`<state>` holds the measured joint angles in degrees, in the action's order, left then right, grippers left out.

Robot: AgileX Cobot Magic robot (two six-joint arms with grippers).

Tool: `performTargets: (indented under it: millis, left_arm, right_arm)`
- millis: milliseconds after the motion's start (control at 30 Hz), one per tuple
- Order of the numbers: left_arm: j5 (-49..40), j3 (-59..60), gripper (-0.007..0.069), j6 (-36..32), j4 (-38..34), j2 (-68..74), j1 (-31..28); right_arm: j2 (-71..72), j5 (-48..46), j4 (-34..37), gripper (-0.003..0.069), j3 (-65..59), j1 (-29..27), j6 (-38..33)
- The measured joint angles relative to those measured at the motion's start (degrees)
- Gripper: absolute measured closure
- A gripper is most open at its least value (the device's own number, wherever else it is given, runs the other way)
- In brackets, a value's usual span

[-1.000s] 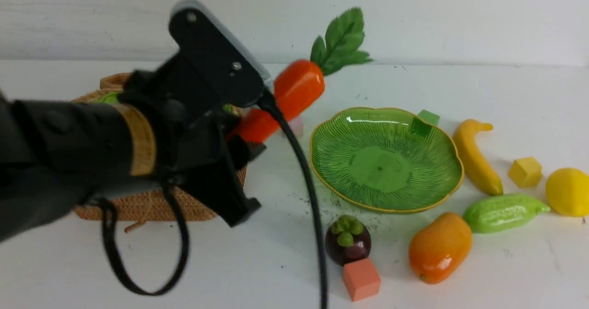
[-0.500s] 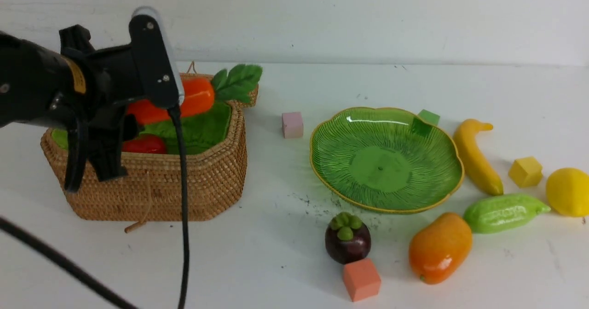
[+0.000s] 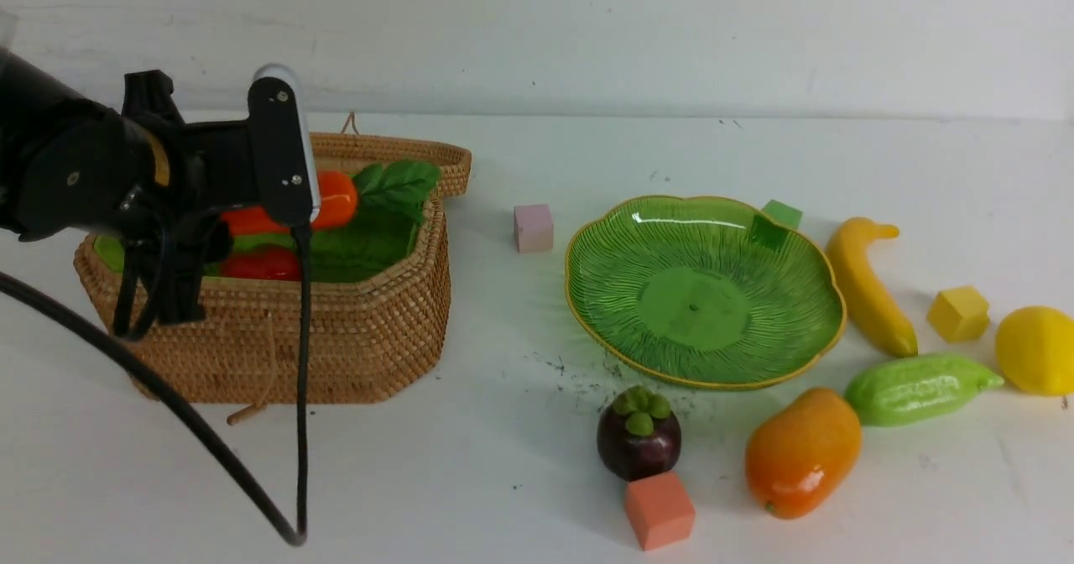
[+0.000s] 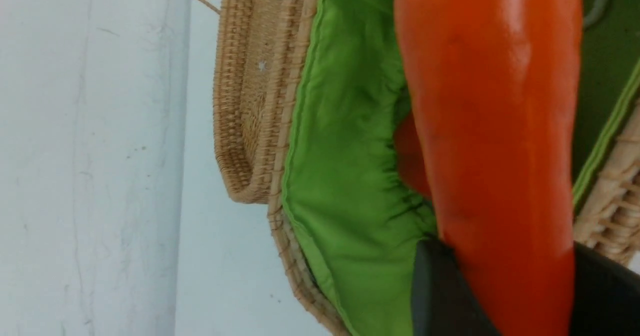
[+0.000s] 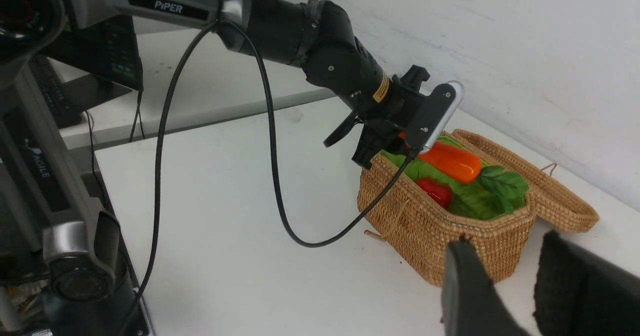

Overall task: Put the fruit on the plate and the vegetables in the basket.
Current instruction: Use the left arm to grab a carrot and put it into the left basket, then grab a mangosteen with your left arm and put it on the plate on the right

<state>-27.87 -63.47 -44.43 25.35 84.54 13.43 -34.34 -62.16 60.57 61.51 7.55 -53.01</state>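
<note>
We've swung the left gripper (image 4: 520, 301) across and down since a second ago, and the carrot (image 3: 336, 199) it pinches now hangs low over the open basket (image 3: 369, 329), with the red pepper (image 3: 260, 263) below it on the green lining (image 3: 369, 241). The plate (image 3: 705, 295) lies to the right, a green cube (image 3: 780, 213) behind its far rim. The banana (image 3: 868, 287), mango (image 3: 801, 451), gourd (image 3: 919, 388), lemon (image 3: 1036, 350) and mangosteen (image 3: 638, 442) lie off it on the table (image 3: 503, 463), an orange-pink cube (image 3: 659, 509) right against the mangosteen. Our right gripper (image 5: 515, 276) hangs parted, empty.

White tbl (image 3: 503, 480), basket (image 3: 369, 329), plate (image 3: 755, 253), fruit (image 3: 801, 451), cubes (image 3: 659, 509)
</note>
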Motion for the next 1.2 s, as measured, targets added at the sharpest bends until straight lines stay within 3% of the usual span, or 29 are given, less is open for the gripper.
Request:
performTargets:
  millis: [367,600,767,833,967,1033,1133,1200]
  left_arm:
    - [0.2,0.0,0.0228,6.6,2.0,0.0,0.0]
    - [0.2,0.0,0.0217,7.3,1.4,-0.5,0.0]
    - [-0.4,0.0,0.0221,13.5,-3.1,-4.1,1.8]
    - [-0.5,0.0,0.0243,17.6,-7.3,-6.4,3.7]
    - [-1.9,0.0,0.0368,28.9,-17.6,-10.7,9.1]
    - [-5.0,-0.1,0.0517,37.8,-25.0,-12.9,13.7]
    - [-10.8,-0.1,0.0638,46.5,-31.3,-13.2,19.4]
    - [-13.6,-0.1,0.0638,48.7,-32.7,-12.2,22.3]
  right_arm:
    - [0.0,-0.2,0.0,0.0434,0.1,0.0,0.4]
    - [0.0,-0.3,-1.0,0.0426,0.1,0.0,0.4]
    - [0.0,-0.3,-2.1,0.0426,0.1,0.0,1.8]
    - [0.0,-0.2,-3.0,0.0426,0.1,0.0,3.2]
    - [0.0,-0.1,-5.4,0.0426,0.1,0.0,8.5]
    - [0.0,-0.1,-8.5,0.0426,0.1,0.0,14.8]
    - [0.0,-0.9,-13.3,0.0426,0.1,0.0,22.9]
    - [0.0,-2.0,-16.2,0.0426,0.1,0.0,26.2]
